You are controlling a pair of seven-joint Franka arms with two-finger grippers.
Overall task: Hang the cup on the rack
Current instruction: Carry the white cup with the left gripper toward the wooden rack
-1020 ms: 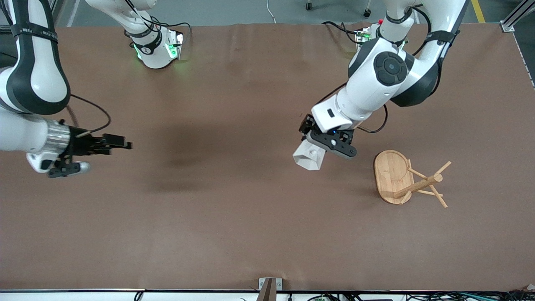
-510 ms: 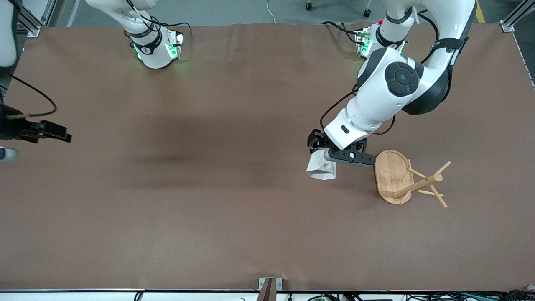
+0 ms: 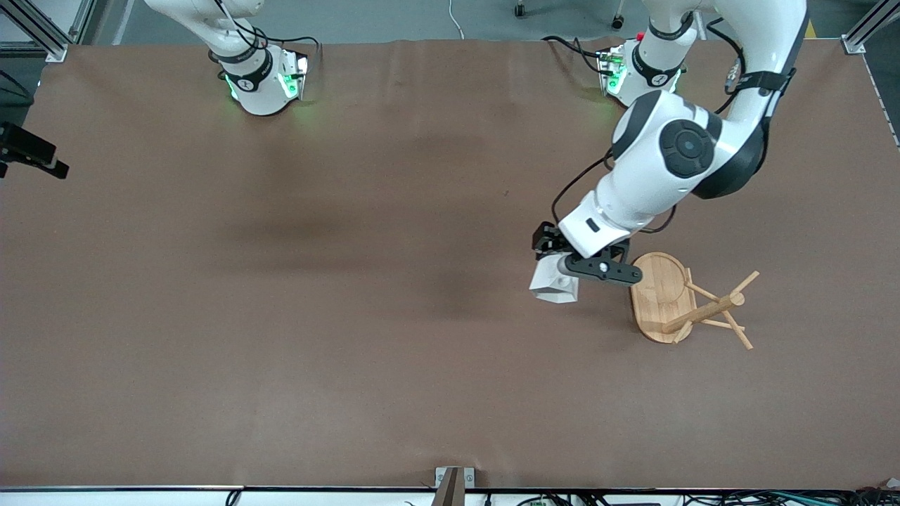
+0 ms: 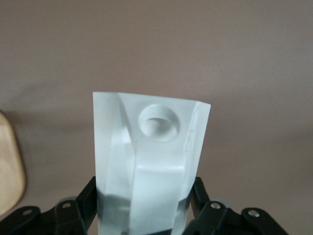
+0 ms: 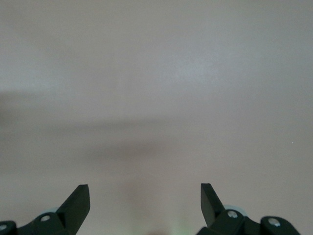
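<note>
I have the cup (image 3: 555, 284) clamped in the left gripper (image 3: 562, 270), up in the air over bare table (image 3: 351, 316), just beside the rack (image 3: 685, 302) on the side toward the right arm's end. In the left wrist view the cup (image 4: 149, 161) sticks straight out from between the two fingers (image 4: 80, 208), its long axis in line with the gripper, and the side with a shallow round dimple (image 4: 159, 121) faces the camera. I cannot tell from the front view which way the mouth faces.

The rack stands on its oval base (image 3: 657, 292) toward the left arm's end of the table, post (image 3: 703, 311) upright, thin pegs (image 3: 738, 330) angling out from it. Nothing hangs on any peg. A corner of the base (image 4: 10, 171) shows at the edge of the left wrist view, close to the cup.

There is wide open brown table all around, nearer the front camera and toward the right arm's end.

The right gripper (image 5: 145, 198) waits at the right arm's end of the table, at its edge (image 3: 28, 151), fingers spread wide apart with nothing between them.
</note>
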